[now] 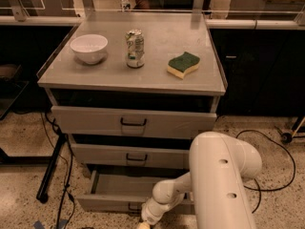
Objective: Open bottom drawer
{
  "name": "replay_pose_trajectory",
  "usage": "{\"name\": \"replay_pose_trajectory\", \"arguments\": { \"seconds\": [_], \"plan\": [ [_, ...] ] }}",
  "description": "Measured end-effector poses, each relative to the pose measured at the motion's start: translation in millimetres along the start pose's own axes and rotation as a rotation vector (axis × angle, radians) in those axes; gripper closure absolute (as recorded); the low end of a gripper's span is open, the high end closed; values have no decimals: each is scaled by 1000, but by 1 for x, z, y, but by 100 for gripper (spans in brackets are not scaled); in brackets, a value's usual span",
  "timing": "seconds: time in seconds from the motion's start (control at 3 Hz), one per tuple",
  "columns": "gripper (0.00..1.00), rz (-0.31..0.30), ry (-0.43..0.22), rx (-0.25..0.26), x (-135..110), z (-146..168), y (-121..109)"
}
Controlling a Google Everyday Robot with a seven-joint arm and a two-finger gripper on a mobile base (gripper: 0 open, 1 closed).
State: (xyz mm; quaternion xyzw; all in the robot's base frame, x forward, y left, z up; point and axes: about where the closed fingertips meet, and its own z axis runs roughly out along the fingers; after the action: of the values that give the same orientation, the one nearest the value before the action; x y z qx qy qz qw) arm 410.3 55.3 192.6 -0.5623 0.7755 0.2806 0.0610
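- A black pole (51, 168) slants down to the speckled stone floor (19, 194) at far left, with thin black cables (64, 185) trailing beside it.
- A white round ceramic bowl (89, 47) stands upright on the left side of the grey metal worktop (157, 82) that tops a three-drawer cabinet.
- A dented silver drink can with green print (135, 48) stands upright near the middle of the worktop, just right of the bowl and apart from it.
- A green-topped yellow sponge (183, 64) lies flat on the worktop's right half, well clear of the can.
- Below the worktop, the wide grey top drawer (86, 120) and the middle-sized grey drawer (95, 154) each carry a small black pull handle at the centre of the front.
- The bottom drawer (102, 203), grey metal with the narrowest front of the three, is lowest in the cabinet, just above the floor, and is pulled part-way out, its plain grey tray showing behind the front panel.
- The robot's cream gripper (143, 224) sits at the lower edge of the view, right in front of the bottom drawer's front panel near its middle; it is cut off by the frame, and whether it is open, closed or holding the handle cannot be told.
- The robot's bulky cream arm (221, 175) fills the lower right, its slimmer wrist section (164, 197) reaching left and down across the open drawer to the gripper.
- A black cable (269, 168) loops over the floor at right, near a small black caster wheel (286, 138).
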Motion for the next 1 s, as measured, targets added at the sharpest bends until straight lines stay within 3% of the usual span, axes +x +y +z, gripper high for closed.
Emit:
{"name": "replay_pose_trajectory", "arguments": {
  "seconds": [0.33,0.67,1.0],
  "plan": [
    [0,8,21,-25,4,0,16],
    [0,8,21,-25,4,0,16],
    [0,32,37,-49,20,1,36]
  ]
}}
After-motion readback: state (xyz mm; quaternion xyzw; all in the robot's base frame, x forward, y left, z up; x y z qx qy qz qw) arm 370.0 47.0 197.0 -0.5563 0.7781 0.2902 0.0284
